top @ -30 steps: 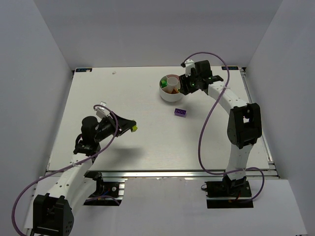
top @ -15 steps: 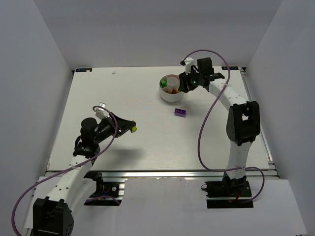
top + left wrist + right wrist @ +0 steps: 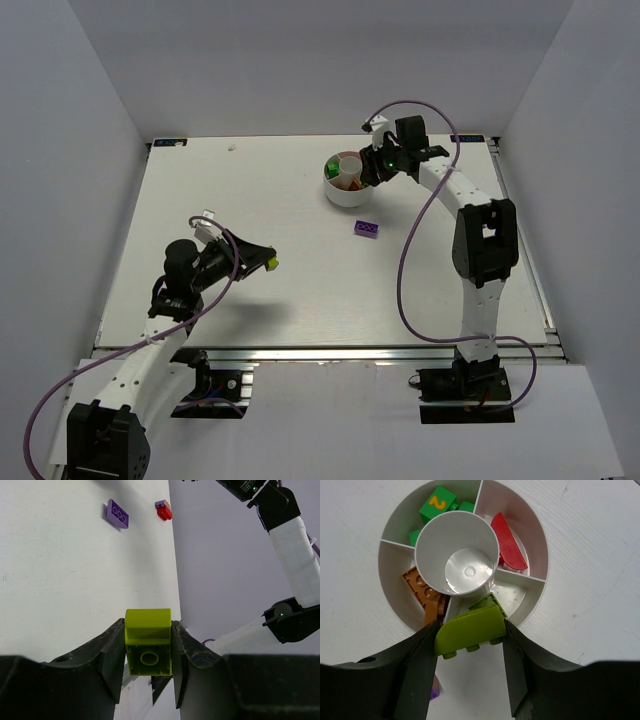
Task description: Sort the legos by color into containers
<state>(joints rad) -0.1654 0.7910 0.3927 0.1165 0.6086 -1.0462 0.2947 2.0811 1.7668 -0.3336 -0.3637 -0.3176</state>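
The right gripper [image 3: 470, 636] hangs over the rim of the white dish [image 3: 540, 540], its fingers pinching a curved yellow-green brick [image 3: 469, 625] by the ends, the brick's long axis running straight across from one finger to the other. Just beyond the fingertips, below the brick, lies the wedge [image 3: 519, 597] that already holds a small yellow-green brick [image 3: 487, 603]. Orange bricks [image 3: 422, 591] sit in the wedge on one side, a red piece [image 3: 507, 542] on the other and green bricks [image 3: 438, 502] in the far one, while the middle well [image 3: 465, 562] holds none. The drop looks a matter of spreading the fingers, provided the brick's end clears the wall shared with the orange section. Well apart across the table [image 3: 250, 190], the left gripper [image 3: 148, 629] pinches a square yellow-green brick [image 3: 148, 642] of its own, the dish lying far off to its right, so the right arm is much the nearer. A purple brick [image 3: 367, 229] lies loose near the dish, on the side towards the arms
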